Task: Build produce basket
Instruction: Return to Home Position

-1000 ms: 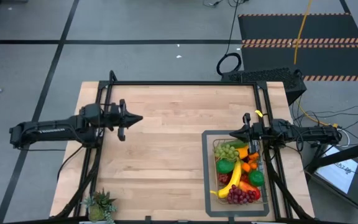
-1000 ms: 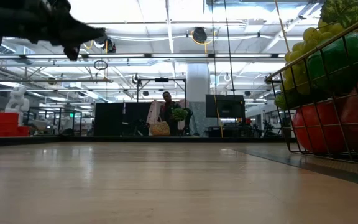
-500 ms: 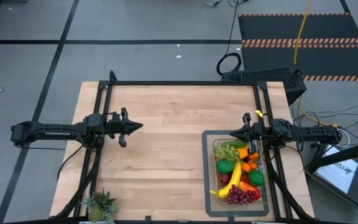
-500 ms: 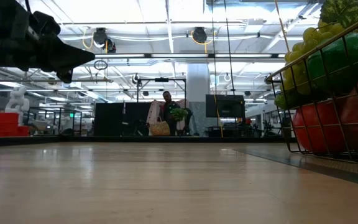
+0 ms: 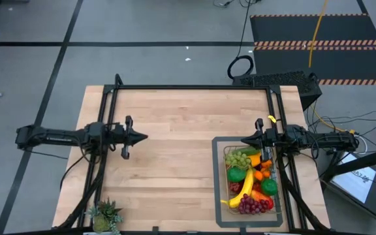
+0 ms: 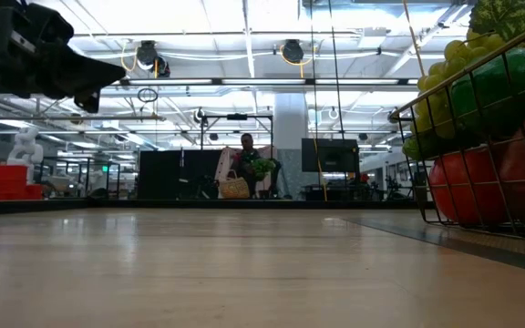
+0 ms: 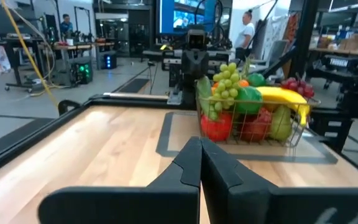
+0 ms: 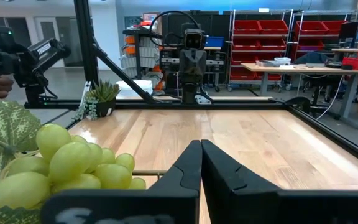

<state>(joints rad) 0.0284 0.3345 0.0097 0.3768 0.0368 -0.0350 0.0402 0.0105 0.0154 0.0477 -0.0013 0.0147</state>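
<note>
White lettering ran along the left arm's forearm in the high view, too small to read. The left arm lay stretched out low and nearly straight from the 9 o'clock edge of the tabletop [image 5: 175, 130]. The left end effector [image 5: 143, 137] pointed toward 3 o'clock, its fingers [image 7: 191, 163] pressed together on nothing. Compared with a second earlier, that arm had come down a little and swung toward 6 o'clock, so it sat squarer to the edge; in the low view its tip hung high above the wood. The right arm reached in from 3 o'clock in the same pose as before. The right end effector [image 5: 243, 140] was just at the 12 o'clock end of the basket [image 5: 224, 171], with its fingers [image 8: 190, 163] closed and empty. The basket stood on a grey tray [image 5: 217, 189] at about 4 o'clock on the tabletop, heaped with the produce [image 5: 256, 177]: green grapes [image 5: 237, 158] at its 12 o'clock end, a banana [image 5: 245, 186] across the middle and red grapes [image 5: 253, 205] at 6 o'clock. A potted plant [image 5: 104, 215] stood at 7 o'clock.
</note>
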